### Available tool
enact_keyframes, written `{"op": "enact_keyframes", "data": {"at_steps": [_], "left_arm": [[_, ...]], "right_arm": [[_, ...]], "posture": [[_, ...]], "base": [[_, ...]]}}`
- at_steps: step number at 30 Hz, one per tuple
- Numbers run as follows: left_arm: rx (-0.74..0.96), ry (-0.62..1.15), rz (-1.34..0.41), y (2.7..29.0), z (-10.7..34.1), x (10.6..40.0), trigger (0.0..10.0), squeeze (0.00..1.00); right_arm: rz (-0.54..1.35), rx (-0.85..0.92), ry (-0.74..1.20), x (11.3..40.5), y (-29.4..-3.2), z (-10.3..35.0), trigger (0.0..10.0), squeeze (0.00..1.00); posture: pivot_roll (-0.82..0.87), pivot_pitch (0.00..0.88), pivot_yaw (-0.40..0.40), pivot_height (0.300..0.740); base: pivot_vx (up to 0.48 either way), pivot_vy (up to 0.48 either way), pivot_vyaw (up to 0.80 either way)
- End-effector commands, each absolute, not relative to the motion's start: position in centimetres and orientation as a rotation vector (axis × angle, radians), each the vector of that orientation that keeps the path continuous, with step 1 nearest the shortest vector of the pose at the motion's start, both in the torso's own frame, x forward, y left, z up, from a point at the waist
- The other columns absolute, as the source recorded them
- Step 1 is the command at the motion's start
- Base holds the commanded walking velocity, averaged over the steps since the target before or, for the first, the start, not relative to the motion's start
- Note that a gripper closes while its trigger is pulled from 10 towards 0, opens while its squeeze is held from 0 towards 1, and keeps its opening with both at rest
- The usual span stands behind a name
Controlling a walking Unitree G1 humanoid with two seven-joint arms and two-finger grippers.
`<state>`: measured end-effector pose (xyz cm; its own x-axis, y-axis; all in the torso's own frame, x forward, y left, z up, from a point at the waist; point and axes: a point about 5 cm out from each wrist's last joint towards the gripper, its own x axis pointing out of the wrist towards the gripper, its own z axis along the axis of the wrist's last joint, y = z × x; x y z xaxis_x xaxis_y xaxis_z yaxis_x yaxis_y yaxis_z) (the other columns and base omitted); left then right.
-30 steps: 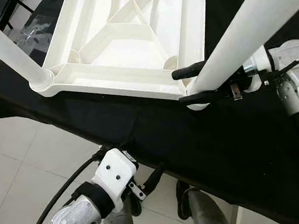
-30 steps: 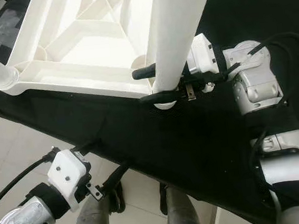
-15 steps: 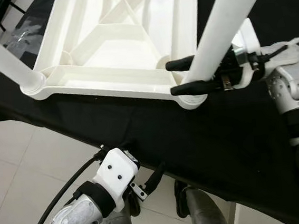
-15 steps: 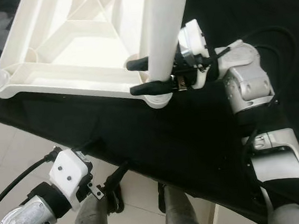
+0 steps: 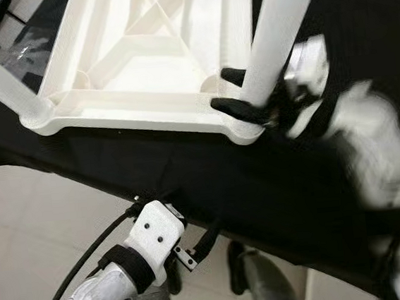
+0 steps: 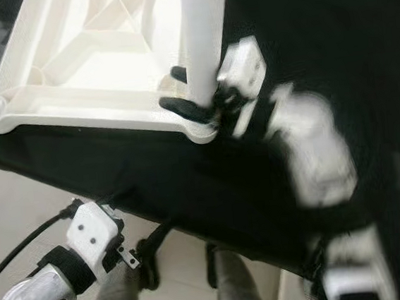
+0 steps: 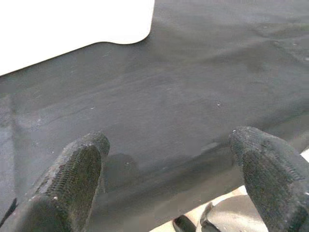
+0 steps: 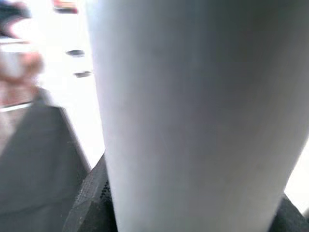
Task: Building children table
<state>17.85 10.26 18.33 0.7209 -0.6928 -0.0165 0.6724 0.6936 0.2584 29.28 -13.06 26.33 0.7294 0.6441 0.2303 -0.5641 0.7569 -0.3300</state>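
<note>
The right tool (image 5: pixel 243 95) grips a white leg (image 5: pixel 274 33) low down. The leg now stands straighter in the upside-down table (image 5: pixel 142 63) corner on the black counter (image 5: pixel 210 184). The left tool (image 7: pixel 164 188) hangs open, low.

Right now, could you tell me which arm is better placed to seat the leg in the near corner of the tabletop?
The right: the right gripper already clasps the white leg at the tabletop corner. The left gripper hangs open just above the black cloth edge.
</note>
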Motion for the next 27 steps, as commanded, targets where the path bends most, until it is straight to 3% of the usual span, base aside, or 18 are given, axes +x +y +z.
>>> {"op": "enact_keyframes", "data": {"at_steps": [1,3,8,16,17,22,24,25,26,27], "left_arm": [[0.252,-0.053,-0.762,10.3,17.7,17.5,10.0,0.0],[0.245,-0.051,-0.765,10.2,17.5,17.7,10.0,0.0],[0.244,-0.053,-0.785,9.8,17.3,17.8,10.0,0.0],[0.255,-0.067,-0.757,10.3,17.4,18.5,10.0,0.0],[0.261,-0.071,-0.75,10.4,17.3,18.7,10.0,0.0],[0.263,-0.08,-0.741,10.3,17.3,19.0,10.0,0.0],[0.263,-0.089,-0.732,10.3,17.3,19.2,10.0,0.0],[0.263,-0.089,-0.732,10.3,17.3,19.2,10.0,0.0],[0.263,-0.093,-0.729,10.2,17.3,19.3,10.0,0.0],[0.262,-0.096,-0.727,10.2,17.2,19.3,10.0,0.0]], "right_arm": [[0.298,-0.252,0.055,28.5,-15.8,19.4,10.0,0.0],[0.197,-0.208,0.091,26.0,-14.4,17.8,10.0,0.0],[0.2,-0.196,0.06,26.7,-12.5,17.7,10.0,0.0],[0.202,-0.133,0.061,27.8,-12.0,17.6,10.0,0.0],[0.212,-0.08,0.027,28.0,-11.8,18.1,10.0,1.0],[0.257,0.026,-0.057,27.9,-11.2,20.2,10.0,1.0],[0.438,0.047,-0.224,28.5,-10.8,23.7,10.0,1.0],[0.438,0.047,-0.224,28.5,-10.8,23.7,10.0,1.0],[0.538,0.02,-0.302,28.8,-10.8,25.5,10.0,0.54],[0.611,-0.004,-0.353,28.9,-10.9,26.7,10.0,0.38]], "posture": [[0.11,0.463,-0.036,0.74],[0.09,0.463,-0.03,0.74],[0.09,0.444,-0.025,0.74],[0.09,0.413,-0.035,0.74],[0.09,0.403,-0.039,0.74],[0.09,0.39,-0.045,0.74],[0.09,0.377,-0.049,0.74],[0.09,0.377,-0.049,0.74],[0.09,0.368,-0.054,0.74],[0.09,0.364,-0.057,0.74]], "base": [[0.0,0.0,0.0],[0.0,0.0,0.0],[0.0,0.0,0.0],[0.0,0.0,0.0],[0.0,0.0,0.0],[0.0,0.0,0.0],[0.0,0.0,0.0],[0.0,0.0,0.0],[0.0,0.0,0.0],[0.0,0.0,0.0]]}}
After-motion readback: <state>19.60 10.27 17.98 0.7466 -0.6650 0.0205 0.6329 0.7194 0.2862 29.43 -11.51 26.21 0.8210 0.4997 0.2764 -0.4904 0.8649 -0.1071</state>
